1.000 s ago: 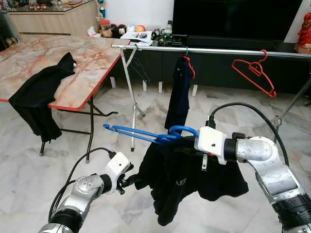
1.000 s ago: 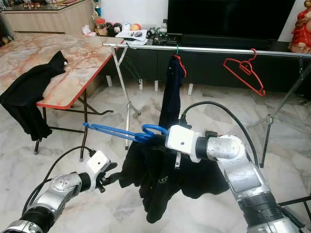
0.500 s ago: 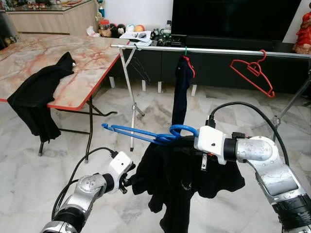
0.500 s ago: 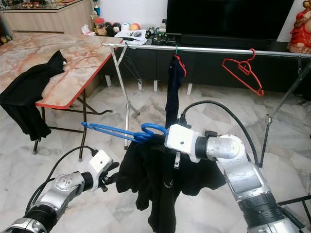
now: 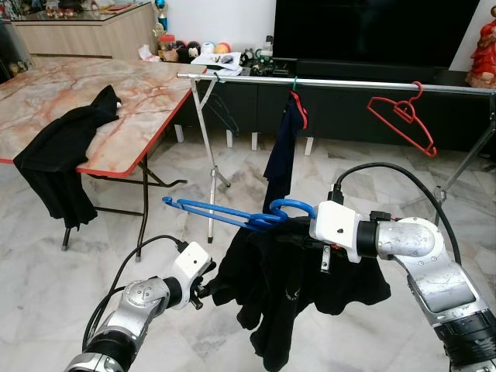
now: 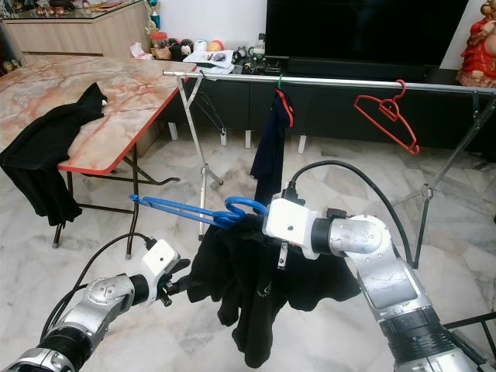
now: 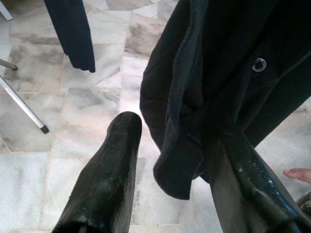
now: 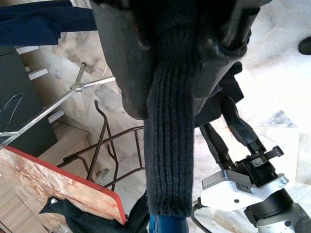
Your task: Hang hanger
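Observation:
A blue hanger [image 5: 225,215] lies nearly level at chest height, its hook [image 5: 291,208] by my right gripper [image 5: 304,226]. A black garment [image 5: 294,271] hangs from it. In the right wrist view the fingers [image 8: 121,58] are clamped on the garment's ribbed collar [image 8: 170,121], with the blue hanger just beyond. My left gripper [image 5: 208,288] is low at the garment's left edge. It is open, and the hem [image 7: 180,145] hangs between its fingers [image 7: 116,160]. The silver clothes rail [image 5: 349,80] runs across ahead, above and beyond the hanger.
On the rail hang a navy garment [image 5: 280,163] and a bare red hanger [image 5: 403,116]. A marble-topped folding table [image 5: 132,93] with another black garment [image 5: 62,151] draped over its edge stands to the left. A dark TV cabinet [image 5: 364,101] is behind the rail.
The navy garment on the rail swings and twists. The lower part of the black garment has shifted and hangs differently. My left gripper has crept slightly towards the garment; the right arm holds still.

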Robot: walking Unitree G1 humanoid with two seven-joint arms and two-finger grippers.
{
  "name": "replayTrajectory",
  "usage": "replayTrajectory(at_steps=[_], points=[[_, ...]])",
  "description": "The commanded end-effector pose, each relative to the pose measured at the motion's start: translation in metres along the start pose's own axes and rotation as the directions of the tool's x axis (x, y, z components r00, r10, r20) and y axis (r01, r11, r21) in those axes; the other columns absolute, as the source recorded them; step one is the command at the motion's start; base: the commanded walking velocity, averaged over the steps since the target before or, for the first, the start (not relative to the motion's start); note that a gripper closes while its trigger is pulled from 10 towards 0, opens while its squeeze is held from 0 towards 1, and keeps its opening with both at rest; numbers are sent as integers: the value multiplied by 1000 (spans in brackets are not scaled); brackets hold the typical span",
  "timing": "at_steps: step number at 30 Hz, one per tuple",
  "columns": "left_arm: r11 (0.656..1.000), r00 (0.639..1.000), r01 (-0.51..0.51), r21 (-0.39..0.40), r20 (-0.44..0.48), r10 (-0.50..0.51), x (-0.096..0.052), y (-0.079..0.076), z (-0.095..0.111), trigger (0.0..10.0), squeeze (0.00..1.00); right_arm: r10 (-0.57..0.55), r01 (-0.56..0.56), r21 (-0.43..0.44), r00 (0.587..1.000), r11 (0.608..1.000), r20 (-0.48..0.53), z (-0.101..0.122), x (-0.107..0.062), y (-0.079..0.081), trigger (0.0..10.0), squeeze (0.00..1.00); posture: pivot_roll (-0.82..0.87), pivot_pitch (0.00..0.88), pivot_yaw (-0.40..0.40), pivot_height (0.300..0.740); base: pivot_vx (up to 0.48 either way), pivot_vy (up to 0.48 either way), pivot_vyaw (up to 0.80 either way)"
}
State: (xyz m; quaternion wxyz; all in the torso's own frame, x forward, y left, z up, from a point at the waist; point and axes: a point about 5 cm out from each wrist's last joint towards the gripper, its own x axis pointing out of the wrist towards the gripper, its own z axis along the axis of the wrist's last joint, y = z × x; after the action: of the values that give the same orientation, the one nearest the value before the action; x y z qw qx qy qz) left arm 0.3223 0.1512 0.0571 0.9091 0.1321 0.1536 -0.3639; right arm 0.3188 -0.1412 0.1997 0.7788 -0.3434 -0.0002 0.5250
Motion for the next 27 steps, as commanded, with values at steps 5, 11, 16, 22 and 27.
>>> replayTrajectory(at_steps=[5, 11, 16, 22, 27], points=[[990, 1000, 0, -140, 15, 2, 6, -5, -5, 10000, 0, -39, 54, -80, 984, 995, 177, 52, -1, -11, 10000, 0, 25, 7, 1, 740, 0, 0, 0], [984, 1000, -7, -180, 16, 10, 7, -6, -8, 10000, 0, -40, 57, -81, 979, 995, 201, 58, -1, -11, 10000, 0, 26, 12, -1, 740, 0, 0, 0], [981, 1000, -12, -195, 19, 16, 8, -6, -8, 3686, 0, -41, 57, -73, 979, 996, 201, 59, -1, -11, 10000, 0, 24, 15, -1, 740, 0, 0, 0], [981, 999, -20, -193, 25, 25, 5, -2, -7, 0, 0, -45, 58, -65, 981, 996, 191, 57, -1, -10, 10000, 0, 29, 16, -1, 740, 0, 0, 0], [981, 999, -25, -190, 29, 31, 1, 3, -7, 0, 0, -50, 61, -56, 982, 997, 184, 55, -1, -11, 10000, 0, 29, 16, -1, 740, 0, 0, 0]])
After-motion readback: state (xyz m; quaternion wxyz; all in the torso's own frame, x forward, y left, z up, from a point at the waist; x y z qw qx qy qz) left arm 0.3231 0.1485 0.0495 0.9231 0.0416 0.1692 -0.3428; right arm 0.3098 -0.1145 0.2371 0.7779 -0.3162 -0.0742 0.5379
